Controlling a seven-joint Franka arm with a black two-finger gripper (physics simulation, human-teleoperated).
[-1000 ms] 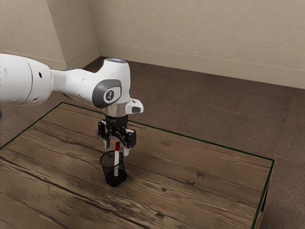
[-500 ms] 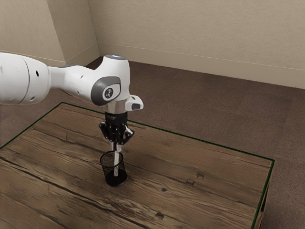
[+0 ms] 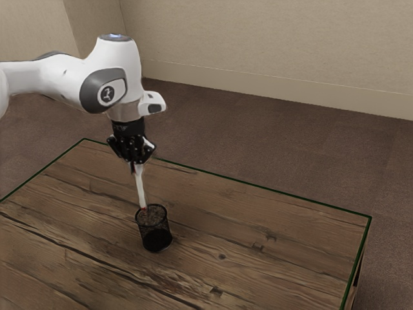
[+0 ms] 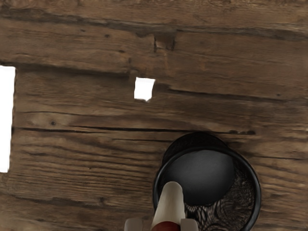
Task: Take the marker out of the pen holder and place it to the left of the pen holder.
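Presently, item one: my end effector (image 3: 138, 171), a black two-finger piece, its fingers drawn in and pinching the marker by its red part. In the wrist view, one pale grey fingertip (image 4: 133, 224) sits to each side of that red.

Item two: one slim white-barrelled marker with a red part (image 3: 142, 194), held aloft and hanging below my fingers. Slightly tilted in the exterior view, its upper portion leaning toward that view's left. Its rounded white end points down to the pen holder's mouth; in the wrist view that end overlaps the opening. Whether it touches the rim, I cannot tell.

Item three: one round pen holder of black wire mesh with a dark rim (image 3: 155, 227), upright on the bench, below the end effector and a little toward the exterior view's right. Dark solid base, visible through the mouth.

Item four: one bench of brown, grained wooden planks (image 3: 258, 258), with cracks and knots, edged by a thin dark green line.

Item five: two flat white patches, one small and four-sided (image 4: 144, 89), one larger, both left of the holder in the wrist view.

Item six: one white arm with grey trim (image 3: 119, 64), entering from the exterior view's left.

Item seven: brown carpet (image 3: 290, 148), meeting a beige wall (image 3: 258, 45).
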